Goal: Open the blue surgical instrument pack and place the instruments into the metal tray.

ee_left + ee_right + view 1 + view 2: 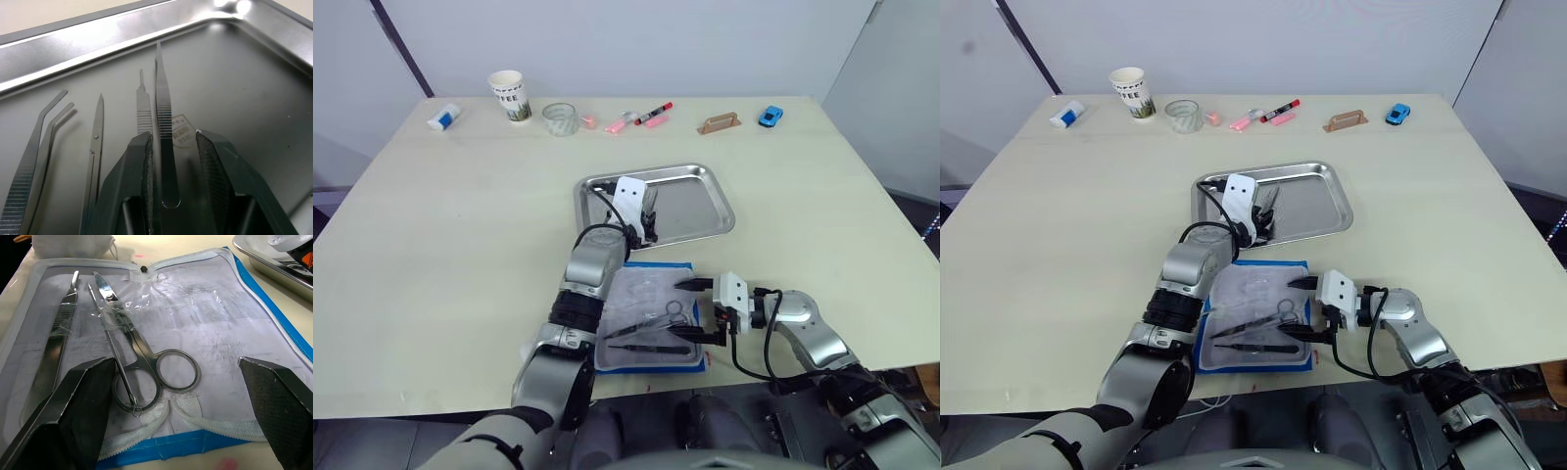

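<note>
Left gripper (172, 161) spread over tweezers (163, 112) inside metal tray (705, 211), frame centre. Right gripper (171, 421) wide open above scissors (142, 367) on opened blue surgical instrument pack (651, 313), lower centre, table edge close.

Tray (720, 201) is holding four instruments: two tweezers (164, 142), one scissors (95, 147), one scalpel handle (143, 110); pack (195, 323) is holding approx. three more instruments (142, 367).
</note>
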